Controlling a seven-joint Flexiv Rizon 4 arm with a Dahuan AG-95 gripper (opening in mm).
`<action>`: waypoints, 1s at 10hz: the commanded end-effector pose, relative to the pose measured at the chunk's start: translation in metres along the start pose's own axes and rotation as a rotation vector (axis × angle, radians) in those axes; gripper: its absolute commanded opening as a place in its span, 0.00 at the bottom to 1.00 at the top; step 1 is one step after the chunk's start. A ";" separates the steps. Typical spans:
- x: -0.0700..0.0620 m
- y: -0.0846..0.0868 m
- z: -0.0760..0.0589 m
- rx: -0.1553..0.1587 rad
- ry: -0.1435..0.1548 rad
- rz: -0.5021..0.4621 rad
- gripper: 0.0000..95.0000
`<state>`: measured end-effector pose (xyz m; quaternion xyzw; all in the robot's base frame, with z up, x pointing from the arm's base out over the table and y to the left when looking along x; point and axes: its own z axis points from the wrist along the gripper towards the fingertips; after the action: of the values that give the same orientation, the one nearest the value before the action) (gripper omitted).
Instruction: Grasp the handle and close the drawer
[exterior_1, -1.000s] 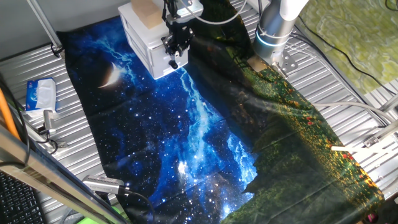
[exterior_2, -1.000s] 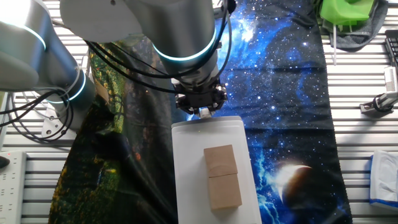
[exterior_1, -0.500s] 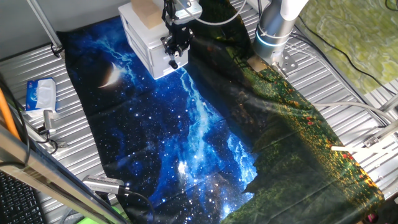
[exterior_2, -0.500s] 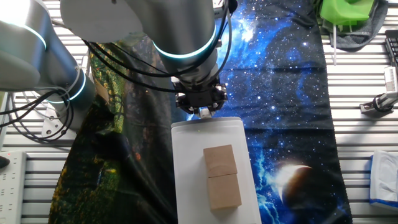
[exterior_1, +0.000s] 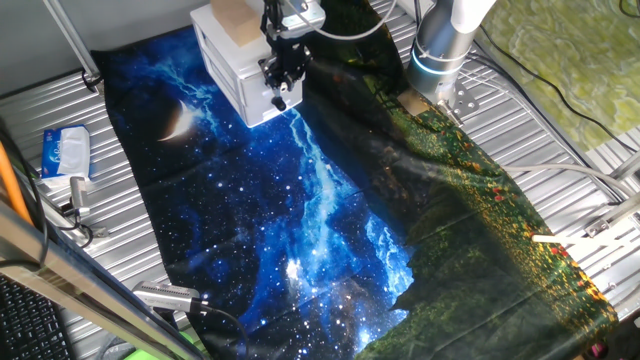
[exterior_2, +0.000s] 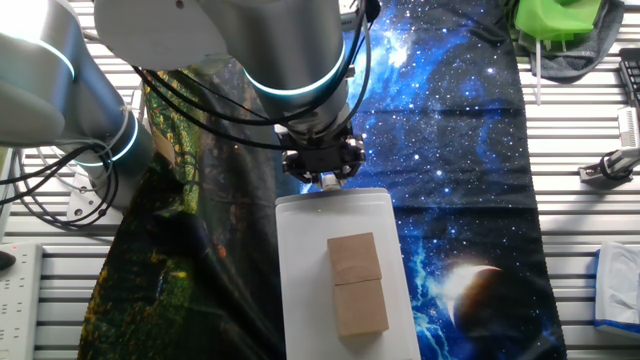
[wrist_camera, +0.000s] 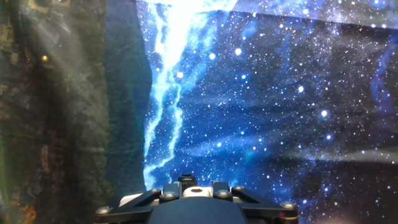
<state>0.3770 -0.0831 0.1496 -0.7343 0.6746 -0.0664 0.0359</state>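
Note:
The white mini cabinet (exterior_1: 225, 60) stands at the far end of the starry cloth; from above it shows as a white top (exterior_2: 300, 290). Its drawer front (exterior_1: 255, 103) looks flush with the cabinet body, so the tan inner walls are hidden. My gripper (exterior_1: 281, 92) is pressed against that front, at the cabinet's edge in the other fixed view (exterior_2: 323, 178). In the hand view the gripper (wrist_camera: 191, 186) is shut on the handle (wrist_camera: 193, 192), a small white round knob between the two dark fingers.
Two plain tan blocks (exterior_2: 357, 283) lie on the cabinet top. The arm's base (exterior_1: 440, 50) stands right of the cabinet. A tissue pack (exterior_1: 66, 152) lies left of the cloth (exterior_1: 300, 220). A green object (exterior_2: 555, 18) sits at the far corner.

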 end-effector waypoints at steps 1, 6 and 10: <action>0.000 0.000 -0.001 -0.001 0.002 -0.006 0.00; 0.009 0.005 0.001 0.009 -0.011 -0.023 0.00; 0.010 0.005 -0.001 0.001 -0.005 -0.023 0.00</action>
<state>0.3733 -0.0937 0.1504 -0.7422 0.6659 -0.0652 0.0374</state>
